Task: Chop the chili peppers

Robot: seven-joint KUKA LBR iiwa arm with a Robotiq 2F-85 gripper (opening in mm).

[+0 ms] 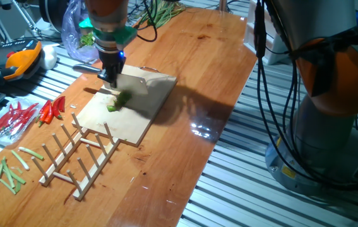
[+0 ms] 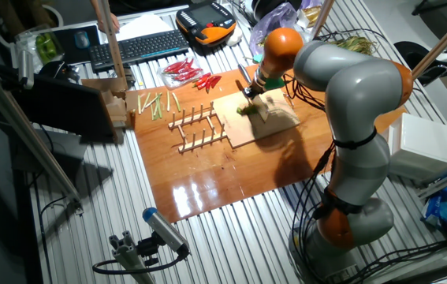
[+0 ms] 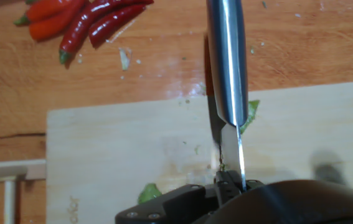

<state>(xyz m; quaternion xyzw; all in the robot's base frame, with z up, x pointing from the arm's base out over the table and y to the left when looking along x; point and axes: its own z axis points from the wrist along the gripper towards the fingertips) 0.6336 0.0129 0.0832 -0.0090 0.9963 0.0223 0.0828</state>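
Note:
A small bright green chili pepper (image 1: 120,101) lies on the pale wooden board (image 1: 147,110), near its left side. My gripper (image 1: 109,74) stands right above it, shut on a knife (image 1: 85,68) whose handle points out to the left. In the hand view the steel knife handle (image 3: 227,74) runs up from my gripper (image 3: 229,185) across the board (image 3: 114,155). One green chili bit (image 3: 249,116) shows at the handle's right edge and another (image 3: 149,193) lies near the gripper. In the other fixed view my gripper (image 2: 253,91) hangs over the chili (image 2: 245,110) on the board (image 2: 274,126).
Long red chilies (image 1: 52,110) lie left of the board, also in the hand view (image 3: 83,22). A wooden peg rack (image 1: 77,154) stands in front of the board. Pale green stalk sticks (image 1: 2,173) lie at the front left. A teach pendant (image 1: 17,60) and a plastic bag (image 1: 74,28) sit behind.

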